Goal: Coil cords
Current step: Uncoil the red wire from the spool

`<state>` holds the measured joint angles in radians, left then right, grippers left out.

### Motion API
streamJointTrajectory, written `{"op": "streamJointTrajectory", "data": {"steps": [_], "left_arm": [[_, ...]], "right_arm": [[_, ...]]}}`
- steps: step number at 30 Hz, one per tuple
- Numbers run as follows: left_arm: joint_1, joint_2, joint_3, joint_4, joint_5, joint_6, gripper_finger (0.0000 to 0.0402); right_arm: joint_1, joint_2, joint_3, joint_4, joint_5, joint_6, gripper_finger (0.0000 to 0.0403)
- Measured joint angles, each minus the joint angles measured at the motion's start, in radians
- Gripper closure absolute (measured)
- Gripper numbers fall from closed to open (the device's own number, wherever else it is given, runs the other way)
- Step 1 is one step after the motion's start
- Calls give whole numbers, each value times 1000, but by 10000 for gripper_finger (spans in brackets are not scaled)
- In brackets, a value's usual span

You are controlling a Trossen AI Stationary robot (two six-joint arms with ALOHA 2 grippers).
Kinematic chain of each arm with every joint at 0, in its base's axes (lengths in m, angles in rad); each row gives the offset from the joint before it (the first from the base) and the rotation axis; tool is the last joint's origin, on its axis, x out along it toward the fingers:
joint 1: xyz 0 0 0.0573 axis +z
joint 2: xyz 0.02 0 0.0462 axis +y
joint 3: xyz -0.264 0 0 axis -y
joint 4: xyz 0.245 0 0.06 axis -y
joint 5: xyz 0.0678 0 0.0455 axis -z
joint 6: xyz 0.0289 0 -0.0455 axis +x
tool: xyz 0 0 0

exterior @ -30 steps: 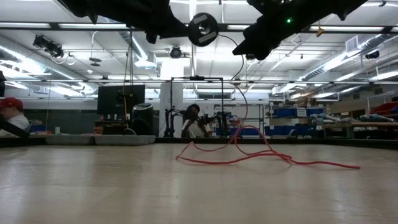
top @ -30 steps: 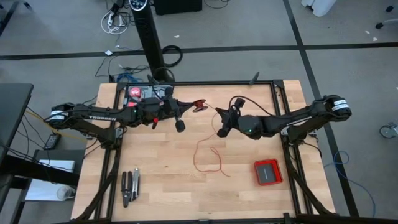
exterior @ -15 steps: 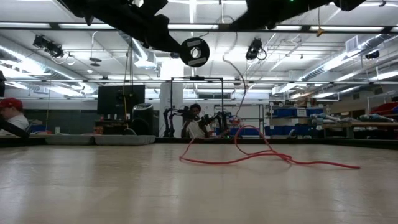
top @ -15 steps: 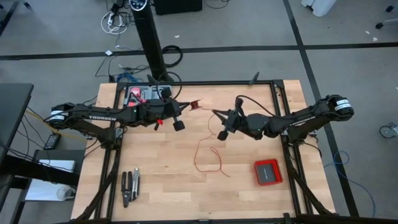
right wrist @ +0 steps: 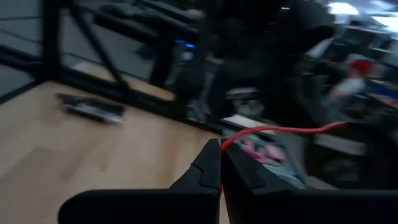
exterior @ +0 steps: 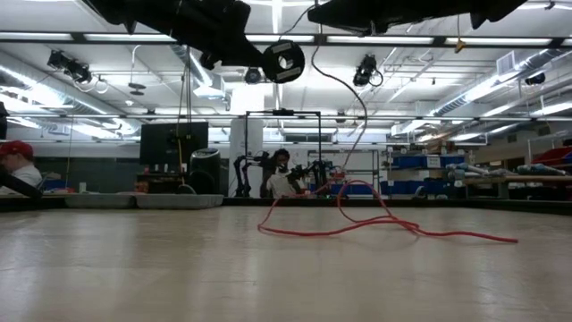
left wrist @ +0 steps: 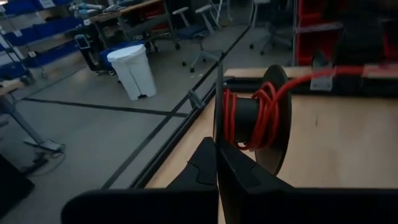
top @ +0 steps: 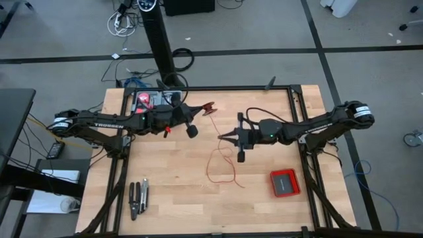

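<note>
Swung back from the spool (top: 210, 107) (still pinched by left claw (top: 198, 112)), right claw (top: 222, 137) clamped on wire (top: 221, 173), spool now toward eleven o'clock.

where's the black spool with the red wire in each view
High view: spool at the left gripper tip, above table centre.
Low view: spool hanging top centre.
Left wrist view: spool centre, clamped by the fingers.
Right wrist view: spool at the right edge, blurred.
Shared landmark: the red wire, also.
</note>
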<state>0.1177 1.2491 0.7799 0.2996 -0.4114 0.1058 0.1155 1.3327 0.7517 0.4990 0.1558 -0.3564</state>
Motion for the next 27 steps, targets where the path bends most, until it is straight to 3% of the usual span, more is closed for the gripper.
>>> {"op": "streamJointTrajectory", "data": {"steps": [9, 13, 16, 23, 27], "left_arm": [[1, 0, 0, 65, -11, -101, 402], [1, 0, 0, 88, 43, -116, 402], [0, 0, 0, 83, 80, -115, 402], [0, 0, 0, 47, 100, -50, 401], [0, 0, 0, 6, 100, -4, 401]], "right_arm": [[-51, 144, 0, 56, -175, 56, 403], [-78, 190, 0, 35, -180, 69, 402], [-108, 173, 0, -86, -90, 93, 402], [-182, 43, 0, -375, 313, 282, 399], [-188, -45, 0, -481, 471, 347, 398]]}}
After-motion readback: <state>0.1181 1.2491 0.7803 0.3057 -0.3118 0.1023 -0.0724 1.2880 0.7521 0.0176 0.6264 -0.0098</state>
